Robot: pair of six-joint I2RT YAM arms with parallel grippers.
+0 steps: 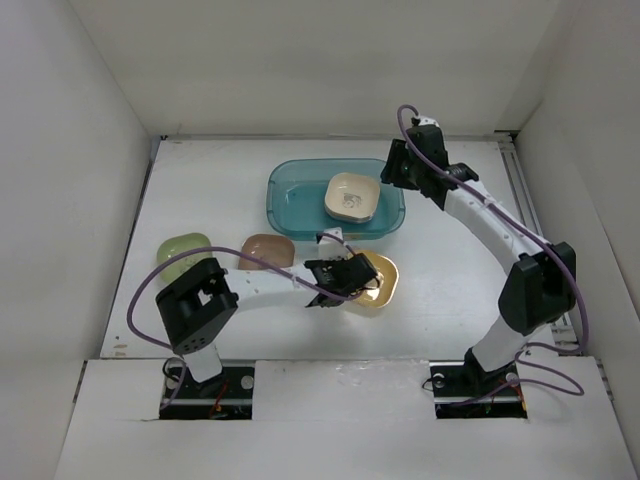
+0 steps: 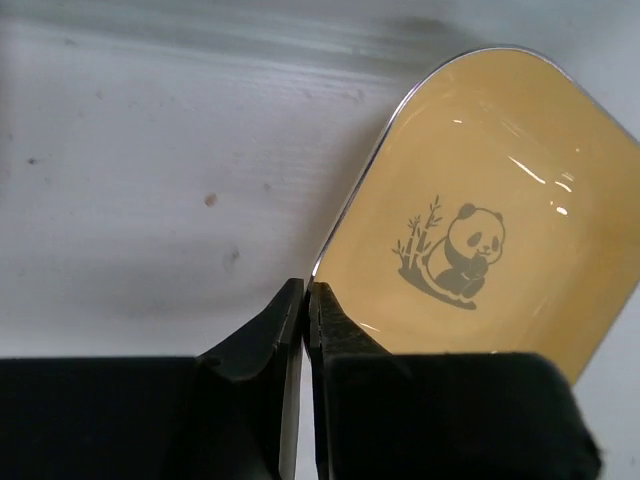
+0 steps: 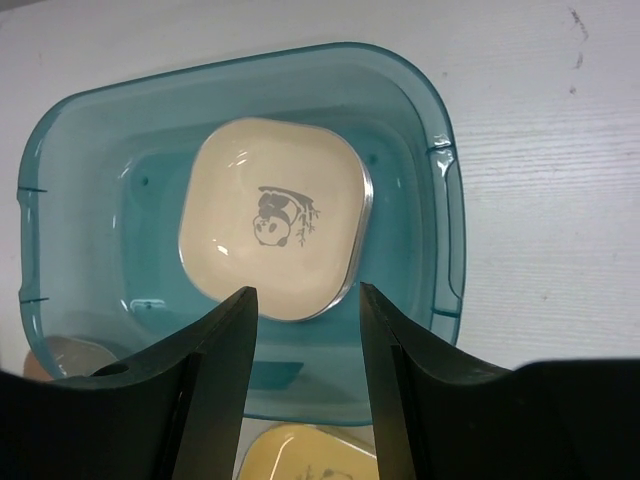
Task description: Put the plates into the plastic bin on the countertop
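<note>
A yellow plate (image 1: 378, 281) (image 2: 470, 200) with a panda print lies on the white countertop (image 1: 450, 290), just in front of the plastic bin (image 1: 300, 195). My left gripper (image 1: 350, 272) (image 2: 308, 288) is shut on its left rim, which runs in between the two black fingers. One cream plate (image 1: 351, 196) (image 3: 275, 225) lies flat inside the bin (image 3: 100, 150). Above the bin's right end my right gripper (image 1: 405, 165) (image 3: 305, 290) hangs open with nothing between its fingers. Left of the bin, a brown plate (image 1: 266, 251) and a pale green plate (image 1: 183, 248) rest on the countertop.
White walls close in the countertop at the left, back and right. The left arm's link (image 1: 270, 285) stretches across just in front of the brown plate. In the right wrist view, the yellow plate (image 3: 310, 455) shows below the bin's near wall.
</note>
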